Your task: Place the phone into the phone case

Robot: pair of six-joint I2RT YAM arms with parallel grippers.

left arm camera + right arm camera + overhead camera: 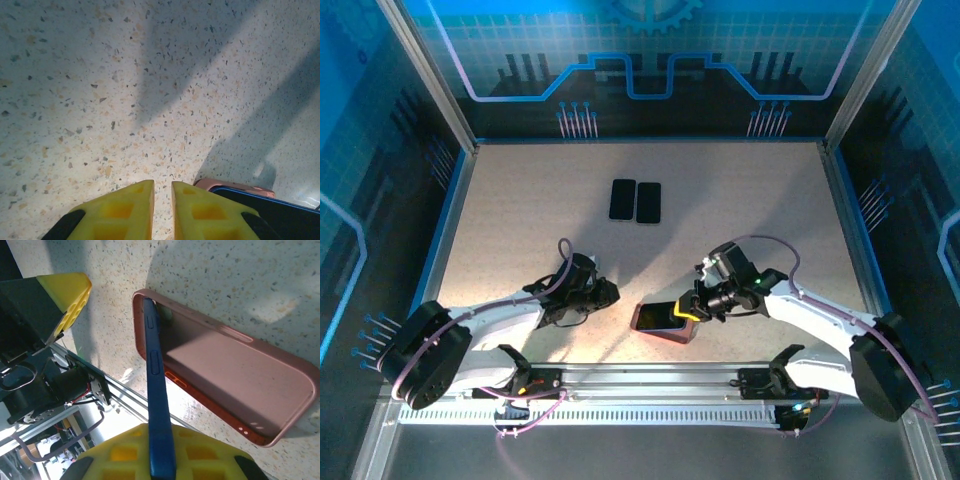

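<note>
The blue-edged phone (154, 365) is held on edge, with my right gripper (161, 432) shut on its near end. Its far end rests in the corner of the pink phone case (235, 370), which lies open side up on the table. From above, the phone (662, 315) tilts over the case (665, 335) near the front rail, and the right gripper (692, 312) is at its right end. My left gripper (608, 293) hovers just left of the case, its yellow fingers (130, 210) almost together with nothing between them. The case corner (235, 186) and the phone (270, 210) lie to its right.
Two dark flat phone-like slabs (622, 199) (648, 202) lie side by side at the middle back of the speckled table (520, 220). The metal front rail (650, 378) runs just in front of the case. Walls enclose the left, right and back.
</note>
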